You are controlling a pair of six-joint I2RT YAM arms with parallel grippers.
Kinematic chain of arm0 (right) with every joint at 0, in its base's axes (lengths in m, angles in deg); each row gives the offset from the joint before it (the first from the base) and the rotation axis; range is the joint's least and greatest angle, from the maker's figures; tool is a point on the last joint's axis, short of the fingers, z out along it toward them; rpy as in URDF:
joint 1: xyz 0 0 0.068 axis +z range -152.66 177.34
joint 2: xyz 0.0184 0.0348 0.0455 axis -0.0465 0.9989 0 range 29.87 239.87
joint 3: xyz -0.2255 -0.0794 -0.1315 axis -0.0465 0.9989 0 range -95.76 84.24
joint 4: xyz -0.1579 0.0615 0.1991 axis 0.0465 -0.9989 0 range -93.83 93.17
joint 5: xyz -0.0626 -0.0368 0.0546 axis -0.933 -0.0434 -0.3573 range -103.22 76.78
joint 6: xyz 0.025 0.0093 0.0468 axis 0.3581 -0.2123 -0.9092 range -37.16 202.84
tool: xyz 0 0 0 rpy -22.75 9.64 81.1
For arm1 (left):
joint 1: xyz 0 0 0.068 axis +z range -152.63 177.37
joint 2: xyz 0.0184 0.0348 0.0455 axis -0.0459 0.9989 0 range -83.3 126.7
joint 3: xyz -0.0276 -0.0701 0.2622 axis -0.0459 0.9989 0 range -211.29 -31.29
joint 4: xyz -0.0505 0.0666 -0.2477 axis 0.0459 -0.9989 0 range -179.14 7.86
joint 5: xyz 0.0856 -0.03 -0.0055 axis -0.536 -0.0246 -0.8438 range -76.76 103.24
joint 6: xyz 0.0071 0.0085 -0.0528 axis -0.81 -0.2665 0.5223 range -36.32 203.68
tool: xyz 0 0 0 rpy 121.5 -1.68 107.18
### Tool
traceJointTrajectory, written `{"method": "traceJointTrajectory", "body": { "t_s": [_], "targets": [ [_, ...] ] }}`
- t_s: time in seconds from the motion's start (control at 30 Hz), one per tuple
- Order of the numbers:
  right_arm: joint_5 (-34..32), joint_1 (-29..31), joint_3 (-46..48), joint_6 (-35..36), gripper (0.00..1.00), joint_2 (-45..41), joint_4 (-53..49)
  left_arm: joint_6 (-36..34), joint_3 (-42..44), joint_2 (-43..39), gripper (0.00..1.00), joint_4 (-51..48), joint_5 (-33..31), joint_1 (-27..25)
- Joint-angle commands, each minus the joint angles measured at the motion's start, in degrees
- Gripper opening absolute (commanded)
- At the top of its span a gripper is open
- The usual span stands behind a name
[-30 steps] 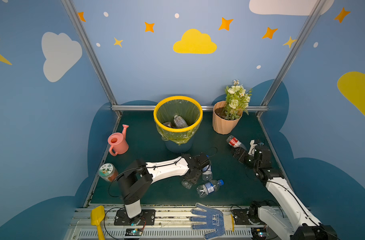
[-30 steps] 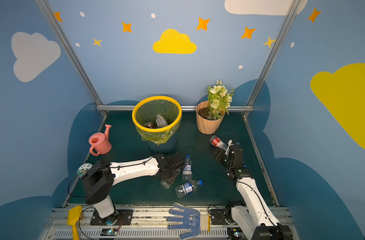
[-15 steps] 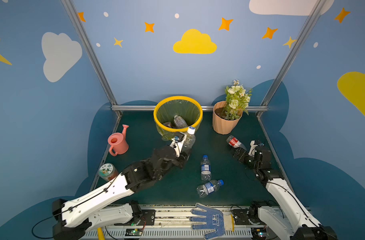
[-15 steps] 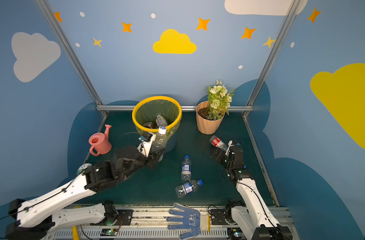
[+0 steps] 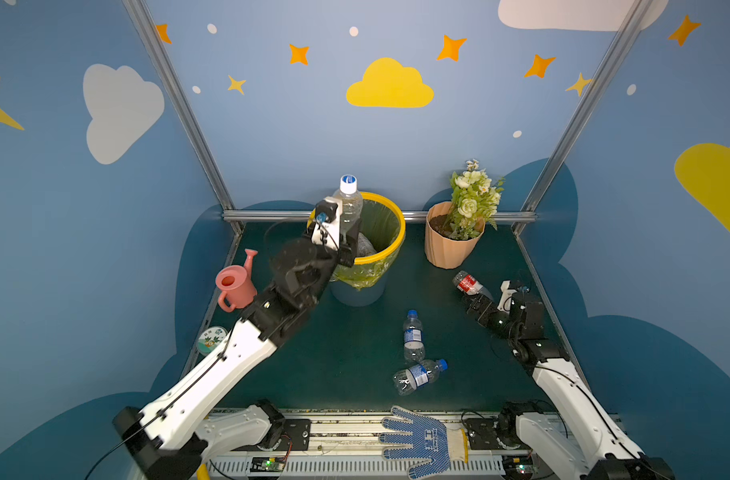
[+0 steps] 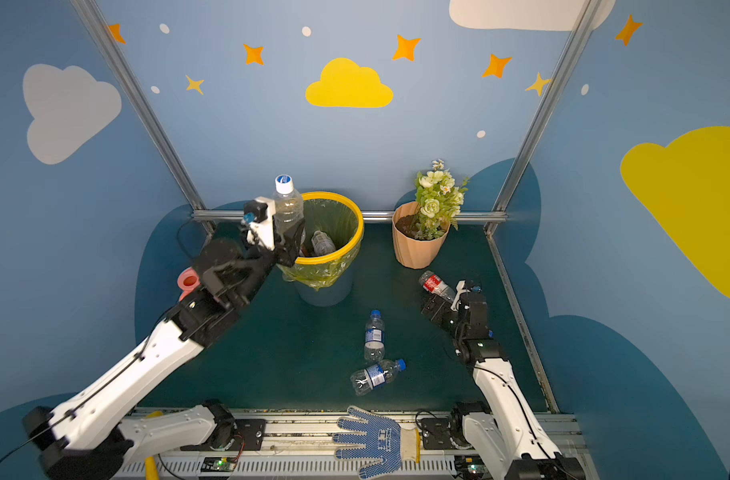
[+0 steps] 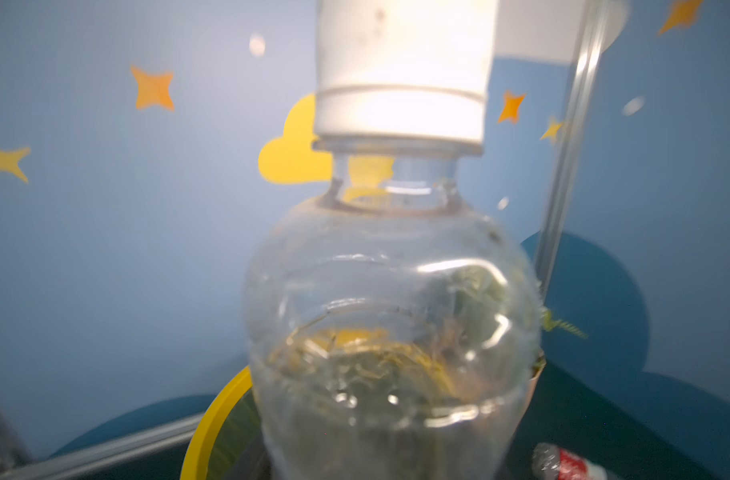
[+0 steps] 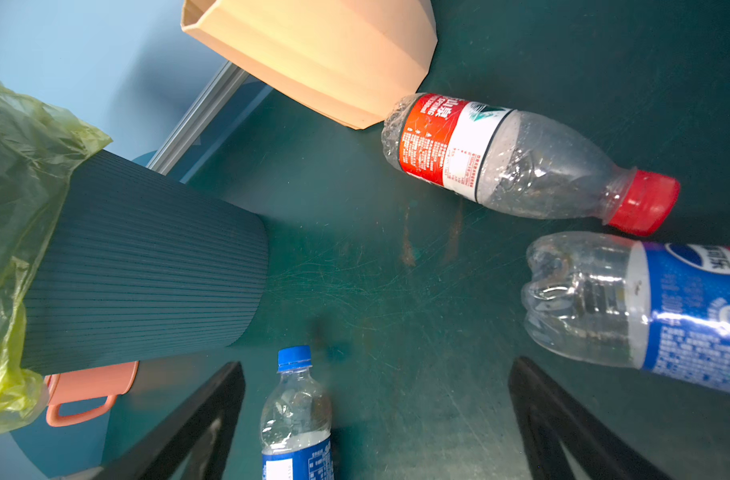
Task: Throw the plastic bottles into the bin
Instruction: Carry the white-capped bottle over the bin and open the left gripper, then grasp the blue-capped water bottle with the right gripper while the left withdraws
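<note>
My left gripper (image 5: 348, 237) is shut on a clear white-capped bottle (image 5: 349, 203), held upright over the near-left rim of the bin (image 5: 400, 232). That bottle (image 7: 388, 332) fills the left wrist view and hides the jaws. Other bottles (image 6: 321, 243) lie inside the bin. A red-labelled bottle (image 5: 465, 283) lies on the mat just beyond my open right gripper (image 5: 475, 305). In the right wrist view the open gripper (image 8: 376, 365) has bare mat between its fingers, with a blue-labelled bottle (image 8: 646, 307) to one side. Two blue-capped bottles (image 5: 413, 336) (image 5: 419, 376) lie mid-mat.
A peach flowerpot (image 5: 450, 249) with flowers stands right of the bin. A pink watering can (image 5: 234, 284) and a round jar (image 5: 211, 338) sit along the left wall. A blue-dotted glove (image 5: 425, 440) lies on the front rail.
My left arm has picked the white-capped bottle off the mat and carried it up and back to the bin's rim. The right arm has not moved.
</note>
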Motion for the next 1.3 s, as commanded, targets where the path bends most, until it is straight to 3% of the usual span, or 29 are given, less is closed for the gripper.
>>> {"method": "traceJointTrajectory", "body": {
  "t_s": [0.0, 0.1, 0.13, 0.37, 0.53, 0.9, 1.13, 1.27],
  "targets": [
    [1.2, -0.3, 0.1, 0.3, 0.97, -0.7, -0.3, 10.5, -6.7, 8.0, 0.66, -13.0, 10.6, 3.8],
    [0.2, -0.4, 0.1, 0.9, 0.97, -1.8, -1.2, 9.9, -8.4, 8.7, 0.99, -15.1, 15.4, 3.5],
    [0.0, -0.4, 0.1, 1.1, 0.97, -2.2, -1.3, 9.6, -7.2, 7.0, 1.00, -13.0, 15.7, 3.3],
    [0.1, -0.3, -0.1, 1.1, 0.97, -2.2, -0.4, 7.4, 1.2, -9.3, 1.00, -4.5, 8.5, 1.8],
    [5.6, 0.0, -2.6, 2.1, 0.97, 1.3, 0.0, 8.6, 8.3, -16.6, 1.00, -2.5, 5.5, 1.7],
    [7.8, 6.8, -8.2, 4.6, 0.92, 10.3, -2.4, 14.3, 20.1, -21.0, 1.00, -4.9, 2.4, 1.7],
    [9.5, 14.7, -15.4, 8.5, 0.89, 21.8, -8.3, 20.6, 27.8, -24.1, 1.00, -7.0, -2.2, 1.9],
    [10.7, 17.8, -17.8, 9.7, 0.88, 27.4, -10.6, 22.7, 33.6, -26.1, 1.00, -5.3, -1.5, 1.9]
  ]
}}
